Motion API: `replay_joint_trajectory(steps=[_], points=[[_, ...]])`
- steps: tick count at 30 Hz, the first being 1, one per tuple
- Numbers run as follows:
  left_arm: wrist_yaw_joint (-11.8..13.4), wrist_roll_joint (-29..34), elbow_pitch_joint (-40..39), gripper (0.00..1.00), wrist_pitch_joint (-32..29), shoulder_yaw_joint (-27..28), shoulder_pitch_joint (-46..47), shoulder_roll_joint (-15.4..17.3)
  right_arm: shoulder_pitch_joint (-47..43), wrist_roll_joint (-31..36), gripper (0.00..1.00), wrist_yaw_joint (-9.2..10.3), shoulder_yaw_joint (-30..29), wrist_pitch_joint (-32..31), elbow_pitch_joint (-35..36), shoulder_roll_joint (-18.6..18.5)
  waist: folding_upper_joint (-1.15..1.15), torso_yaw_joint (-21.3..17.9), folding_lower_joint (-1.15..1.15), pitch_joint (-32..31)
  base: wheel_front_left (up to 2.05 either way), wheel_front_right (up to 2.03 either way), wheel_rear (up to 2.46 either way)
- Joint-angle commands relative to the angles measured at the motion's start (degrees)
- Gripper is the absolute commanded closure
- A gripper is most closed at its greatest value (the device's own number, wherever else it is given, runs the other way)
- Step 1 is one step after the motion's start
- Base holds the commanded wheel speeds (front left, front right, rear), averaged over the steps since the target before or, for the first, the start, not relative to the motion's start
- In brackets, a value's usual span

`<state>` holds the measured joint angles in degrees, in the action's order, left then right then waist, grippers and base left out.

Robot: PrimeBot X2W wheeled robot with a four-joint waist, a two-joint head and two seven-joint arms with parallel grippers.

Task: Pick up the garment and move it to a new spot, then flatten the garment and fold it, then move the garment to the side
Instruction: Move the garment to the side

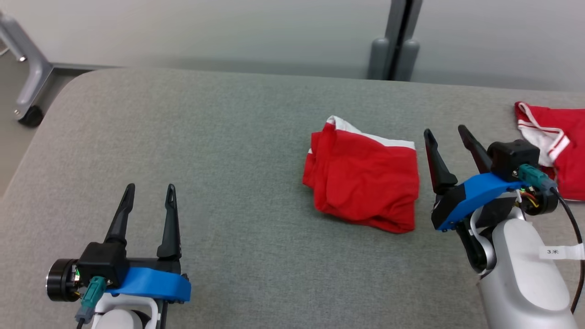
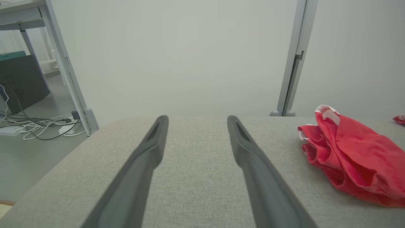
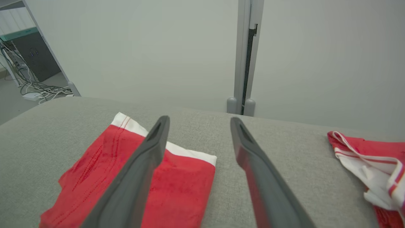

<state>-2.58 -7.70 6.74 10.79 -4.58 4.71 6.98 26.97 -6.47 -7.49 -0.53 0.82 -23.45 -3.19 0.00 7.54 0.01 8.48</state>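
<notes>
Garment point(image 1: 363, 183): soft red cloth, folded squarish; white band at upper edge; long axis perhaps left-right
Table point(image 1: 205, 137): grey woven
Left gripper point(image 1: 151, 188): spread wide, empty
Right gripper point(image 1: 444, 130): spread wide, empty

A red-and-white cloth point(image 1: 566, 132) lies crumpled at my table's point(image 1: 205, 137) right edge. Past its far left corner I see a castor point(image 1: 31, 116).

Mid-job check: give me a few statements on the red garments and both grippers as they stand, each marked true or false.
1. The red garment lies on the grey table between the two grippers. True.
2. The right gripper is shut on it. False: it is open, beside the garment, holding nothing.
3. A second red-and-white garment lies near the table's right edge. True.
4. The left gripper holds cloth. False: it is open over bare table.
</notes>
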Motion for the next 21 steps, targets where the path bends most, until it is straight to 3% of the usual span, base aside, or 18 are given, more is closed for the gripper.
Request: replay_joint_trajectory(steps=[1,9,21], points=[[-0.1,-0.29,0.27,0.0,0.56,-0.28,1.06,-0.15,1.07,0.3,0.0,-0.01,-0.47,0.66,-1.48,-0.47,0.0,1.61,-0.01,1.54,0.0,0.0,0.0],[0.02,-0.72,2.25,0.0,1.81,-1.05,3.07,-0.67,2.9,2.25,0.0,-0.01,-2.21,3.12,-13.83,-1.0,0.0,4.36,-0.01,4.11,0.0,0.0,0.0],[0.3,-0.98,3.98,0.0,2.99,-2.18,4.85,-0.87,6.44,2.4,0.0,-0.01,-3.22,5.61,-28.73,-0.18,0.0,5.53,-0.01,5.44,0.0,0.0,0.0]])
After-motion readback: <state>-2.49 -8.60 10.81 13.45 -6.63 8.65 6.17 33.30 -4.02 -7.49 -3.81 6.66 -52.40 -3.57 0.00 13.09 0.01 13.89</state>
